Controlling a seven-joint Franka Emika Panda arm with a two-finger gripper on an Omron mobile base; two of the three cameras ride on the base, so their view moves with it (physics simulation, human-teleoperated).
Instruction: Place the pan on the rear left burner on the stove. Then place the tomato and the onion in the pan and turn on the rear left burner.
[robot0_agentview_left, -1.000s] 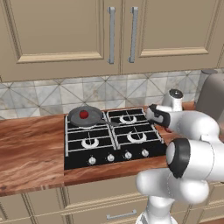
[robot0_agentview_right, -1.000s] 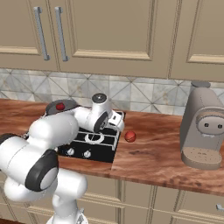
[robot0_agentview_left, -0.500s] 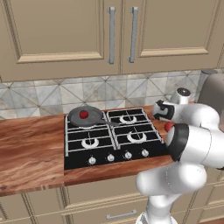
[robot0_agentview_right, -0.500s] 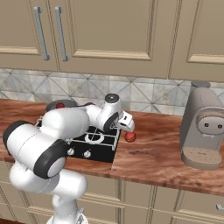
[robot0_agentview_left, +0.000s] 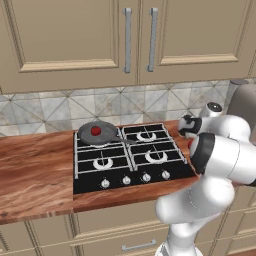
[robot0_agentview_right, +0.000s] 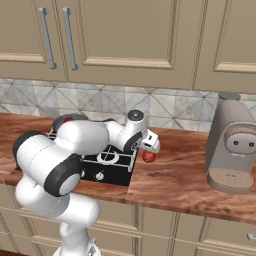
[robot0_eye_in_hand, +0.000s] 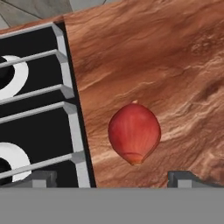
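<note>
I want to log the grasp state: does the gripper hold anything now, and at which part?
Nothing is held. The gripper is open above the red onion, which lies on the wooden counter between the fingertips, untouched.

No readable text, labels, brands or numbers appear on anything in these views.

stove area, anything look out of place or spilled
Nothing stands out. The pan sits squarely on the rear left burner with the tomato inside. The onion lies intact on the wooden counter beside the stove, below the open end effector.
</note>
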